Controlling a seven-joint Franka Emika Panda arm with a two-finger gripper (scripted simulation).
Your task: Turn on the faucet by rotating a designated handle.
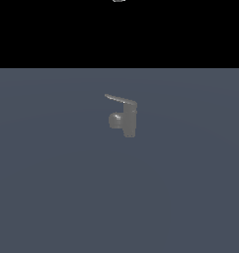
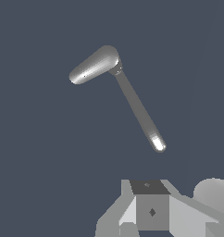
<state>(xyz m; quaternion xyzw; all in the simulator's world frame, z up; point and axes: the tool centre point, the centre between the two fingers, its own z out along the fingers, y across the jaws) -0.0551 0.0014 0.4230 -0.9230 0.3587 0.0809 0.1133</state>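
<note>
We see the faucet (image 1: 127, 118) standing alone on the flat grey-blue floor (image 1: 52, 197), slightly above the centre of the exterior view, with its upright cylindrical body, a short rounded spout stub pointing toward the exterior view's left, and the handle (image 1: 119, 99) running from the top of the body out toward the upper left of that frame as a thin flat bar, its free tip lying left of centre. The arm is almost wholly out of this view; only a small pale fragment at the very top edge, near the middle, hints at the gripper (image 1: 119, 1), well above the faucet and apart from it. In the wrist view we look down on the faucet from high up: one pale, rounded, broader bar and one darker, slimmer rod with a bright tip meet at an elbow, and, judging cautiously, we cannot say for certain from this steep angle which of the two is the lever. What matters for the coming move, in our judgement, is that the whole faucet lies below and ahead of the end effector, with nothing touching it, and that the handle's long axis runs roughly horizontal, so a sideways push near its free tip should turn it. The grey blocks at the lower edge of the wrist view belong to the hand, but no fingertips show, so we cannot tell how far open it stands; it appears to hold nothing.
</note>
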